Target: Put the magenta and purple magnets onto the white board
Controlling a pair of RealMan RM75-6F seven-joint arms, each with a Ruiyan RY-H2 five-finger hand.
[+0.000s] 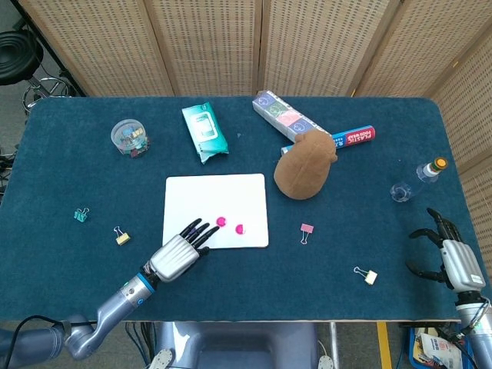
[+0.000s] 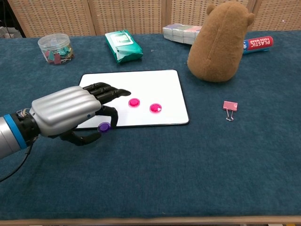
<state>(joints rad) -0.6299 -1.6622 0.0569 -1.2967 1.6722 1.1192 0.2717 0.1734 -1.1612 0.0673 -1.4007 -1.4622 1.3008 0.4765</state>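
Across the dark blue worktop, the white board lies flat near the middle, with a brown plush toy standing just off its far right corner. Behind the toy lie a long box of patterned packets and a blue roll labelled as plastic wrap; a green pack of wipes sits beyond the board's far edge, and a clear tub of clips lies further toward the left. Over the board's near left corner hangs the left hand, its silver back upward and its dark fingers stretched out over the white surface; below them, in the chest view, the purple magnet appears pinched between the thumb and a curled finger, just at the board's near edge, though whether it touches the board cannot be told. Two magenta magnets lie on the board just beyond the fingertips, side by side and slightly apart. Well away at the near right corner of the worktop, the right hand holds nothing, its fingers apart and curved. A small plastic bottle stands near the right edge, and a pink binder clip rests to the right of the board.
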